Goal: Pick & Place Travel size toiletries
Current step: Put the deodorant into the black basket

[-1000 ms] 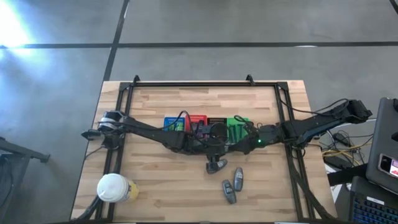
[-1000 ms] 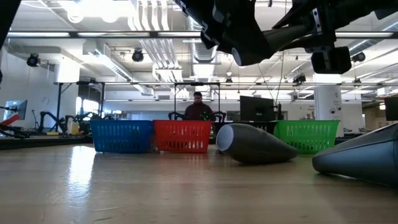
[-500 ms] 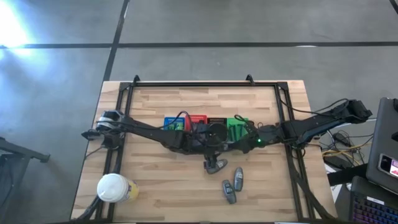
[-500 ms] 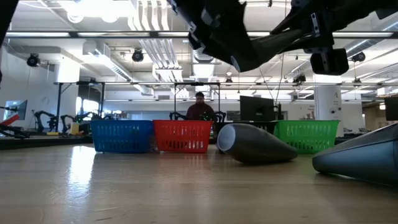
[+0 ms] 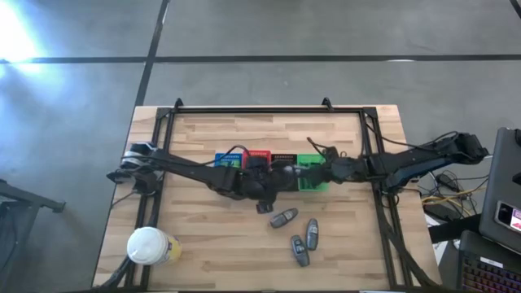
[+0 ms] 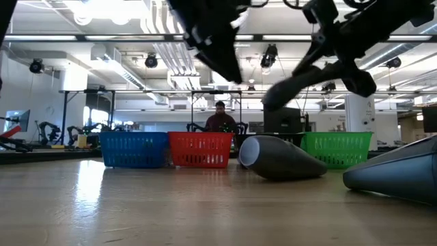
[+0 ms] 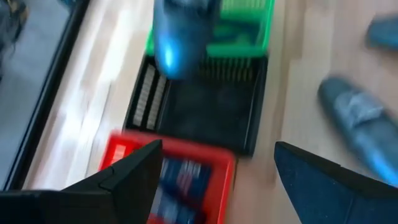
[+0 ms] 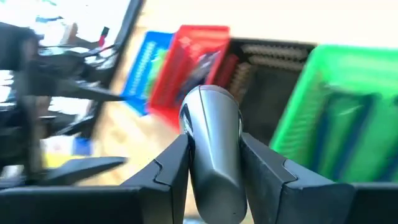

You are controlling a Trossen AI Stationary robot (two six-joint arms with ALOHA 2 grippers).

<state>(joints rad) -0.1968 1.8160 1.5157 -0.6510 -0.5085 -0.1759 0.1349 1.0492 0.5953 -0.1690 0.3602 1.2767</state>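
Lifted grey tube [image 8: 211,149], clamped in right claw [image 8: 214,165]

Four small slotted baskets stand in a row on the wooden table [image 5: 203,130]: blue basket [image 5: 225,160], red basket [image 5: 259,155], black basket [image 5: 284,157] and green basket [image 5: 309,171]. The black and green ones lie just below the right gripper, the red one beside the left gripper. A white-lidded cup [image 5: 147,245] stands well apart from both. A person [image 6: 219,117] sits beyond the table.

Left gripper [image 7: 214,171] wide-spread, empty; right gripper [image 8: 214,163] clamped, both arms stretched toward centre
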